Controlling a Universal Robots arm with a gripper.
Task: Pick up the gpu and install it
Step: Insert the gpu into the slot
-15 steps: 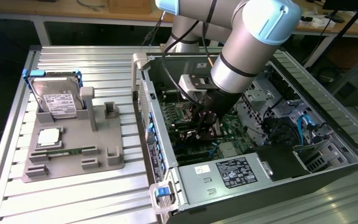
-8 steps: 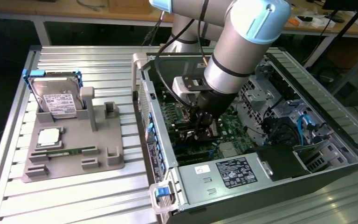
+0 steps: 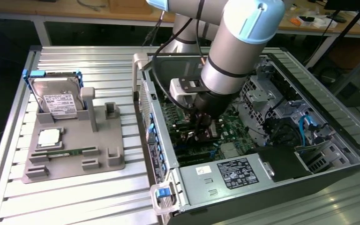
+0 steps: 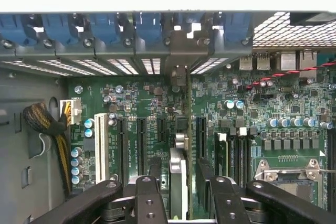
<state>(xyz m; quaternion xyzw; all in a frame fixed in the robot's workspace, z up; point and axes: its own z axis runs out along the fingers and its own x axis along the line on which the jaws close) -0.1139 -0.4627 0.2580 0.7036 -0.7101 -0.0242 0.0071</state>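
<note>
My gripper [image 3: 202, 133] is reaching down inside the open computer case [image 3: 330, 154], low over the green motherboard [image 4: 142, 103]. In the wrist view the gpu [image 4: 178, 153] shows edge-on as a thin card with a silver part, standing upright between the two black fingers [image 4: 152, 179]. It runs from my gripper [image 4: 178, 177] toward the rear slot opening [image 4: 178, 40], in line with one of the black expansion slots. The fingers sit on both sides of the card and are not yet shut on it. The card's lower edge and the slot under it are hidden.
Outside the case, a grey fixture [image 3: 105, 164] holds a silver hard drive [image 3: 58, 101], a CPU [image 3: 48, 137] and a green RAM stick [image 3: 64, 152]. Blue slot latches [image 4: 105, 27], a white slot [image 4: 101, 148], a braided cable bundle [image 4: 47, 129] and the power supply [image 3: 230, 173] crowd the card.
</note>
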